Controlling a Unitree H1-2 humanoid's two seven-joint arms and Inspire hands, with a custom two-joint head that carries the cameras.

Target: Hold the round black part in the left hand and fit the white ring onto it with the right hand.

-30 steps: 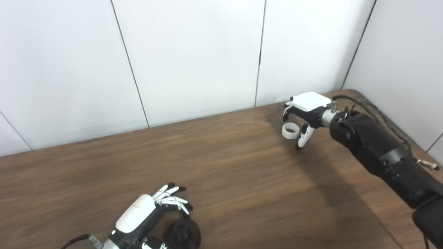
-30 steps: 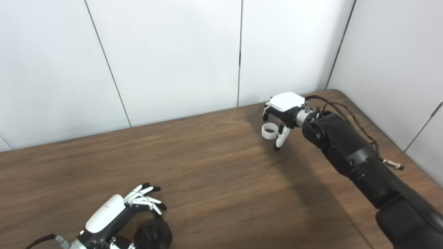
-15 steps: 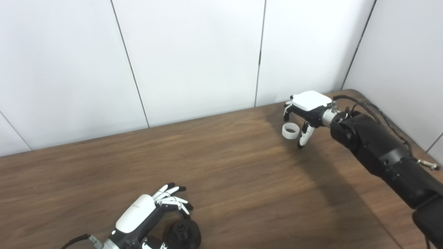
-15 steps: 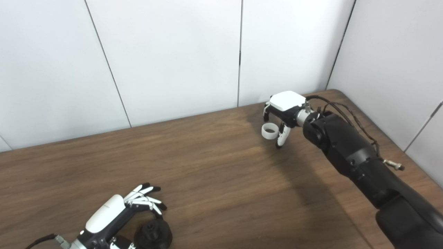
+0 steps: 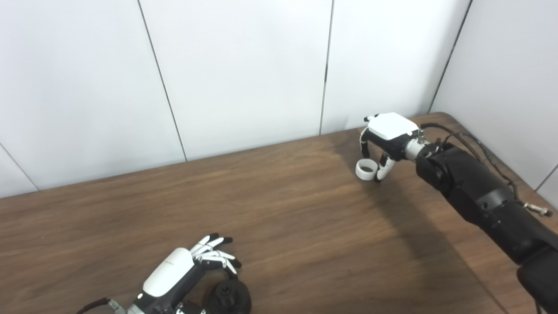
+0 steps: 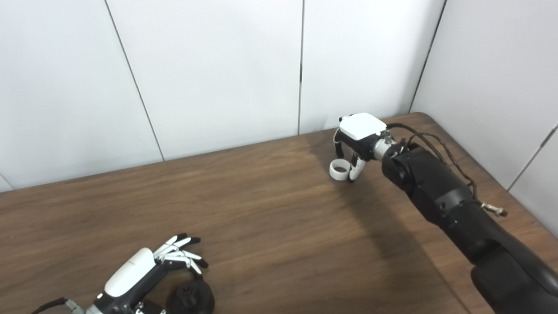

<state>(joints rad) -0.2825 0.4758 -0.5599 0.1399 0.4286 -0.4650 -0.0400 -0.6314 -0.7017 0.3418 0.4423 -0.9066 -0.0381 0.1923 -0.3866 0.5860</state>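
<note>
On the wooden bench [image 5: 279, 218], the right hand [image 5: 383, 137] is stretched out toward the far right corner, its fingers curled down over the white ring [image 5: 365, 169]. The ring sits low at the bench top with its opening upward, pinched between a finger behind it and the thumb just beside it on the right, so the hand appears to grip it, though whether the ring is resting on the wood or just off it I cannot tell. At the near edge, left of centre, the left hand [image 5: 183, 279] arches over the round black part [image 5: 229, 298], fingers spread and bent above it; whether they are actually clamping it I cannot tell. The two hands are well apart.
</note>
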